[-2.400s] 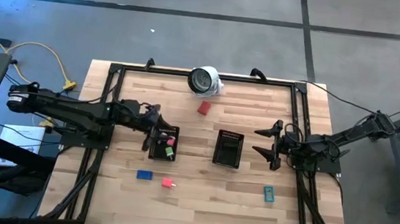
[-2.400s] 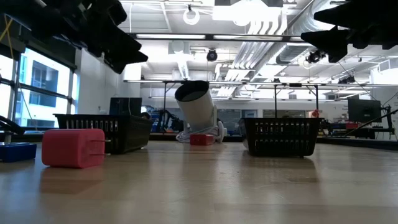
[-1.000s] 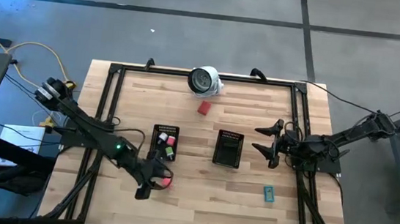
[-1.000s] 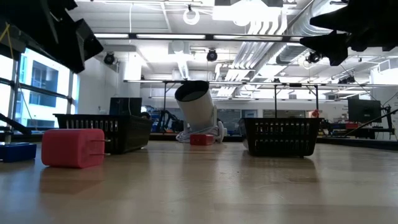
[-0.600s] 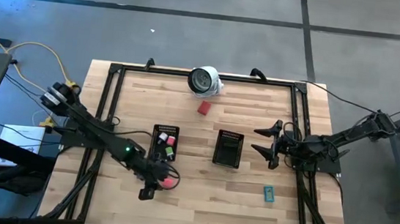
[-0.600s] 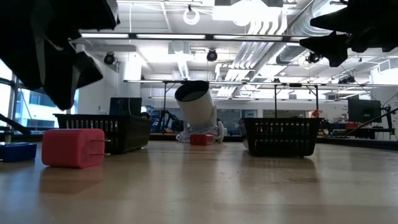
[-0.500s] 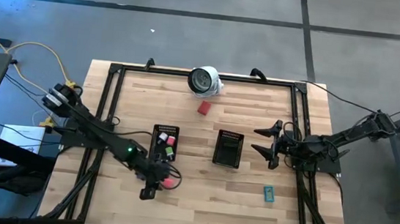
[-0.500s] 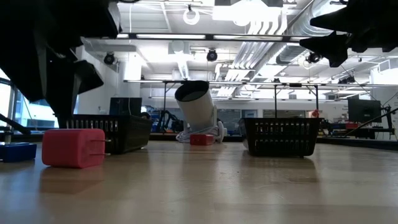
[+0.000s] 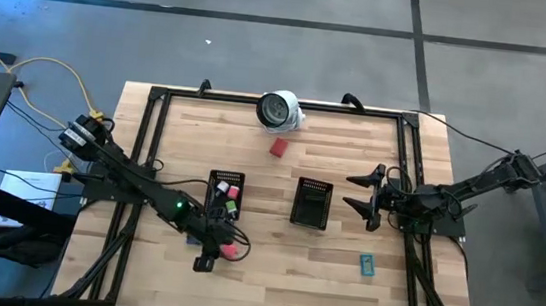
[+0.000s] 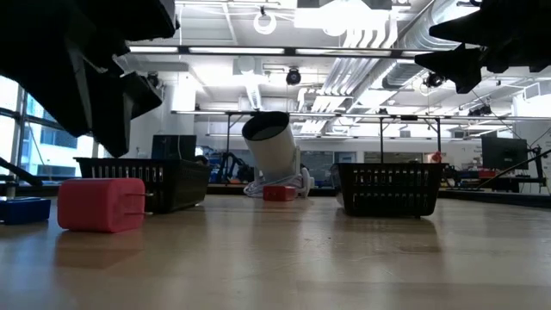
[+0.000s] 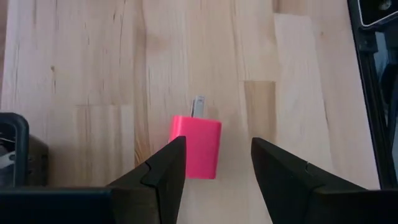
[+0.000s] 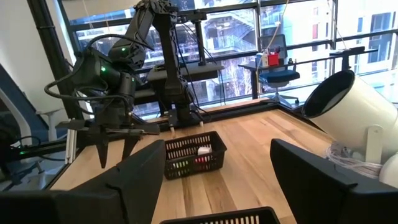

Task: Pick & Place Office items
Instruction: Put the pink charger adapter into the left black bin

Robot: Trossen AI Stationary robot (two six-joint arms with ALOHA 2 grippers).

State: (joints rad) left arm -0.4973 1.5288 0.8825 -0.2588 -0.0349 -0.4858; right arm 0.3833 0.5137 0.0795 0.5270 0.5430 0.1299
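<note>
from above, the left gripper (image 9: 215,251) is seen poised over the pink piece (image 9: 230,252), near the front edge of the worktop (image 9: 270,283) and left of its middle, apparently so that the piece can be taken next. just behind them, nearer the middle of the worktop, the left tray (image 9: 224,196) is seen with several small pieces already in it, which suggests it is where the items are being gathered. the right tray (image 9: 311,203) is placed beside it. a red piece (image 9: 279,148) is left out near the back edge, close to the white round object (image 9: 279,110), and a teal piece (image 9: 367,266) is left towards the front right corner. the right gripper (image 9: 361,195) is held beside the right tray, towards the right edge, its fingers spread and nothing between them, as if kept waiting.

at table height, the pink piece (image 10: 101,204) is shown resting flat on the wood, with the dark bulk of the left arm hung above it; a blue piece (image 10: 24,209) is glimpsed at the far side of the frame.

from the left wrist, the pink piece (image 11: 196,145) is framed between the two parted fingers (image 11: 163,171), which are not seen to touch it; the pincer is released, lined up for a descent.

from the right wrist, the left tray (image 12: 189,155) and the left gripper (image 12: 115,148) are seen across the worktop, with the white round object (image 12: 349,119) to one side.
</note>
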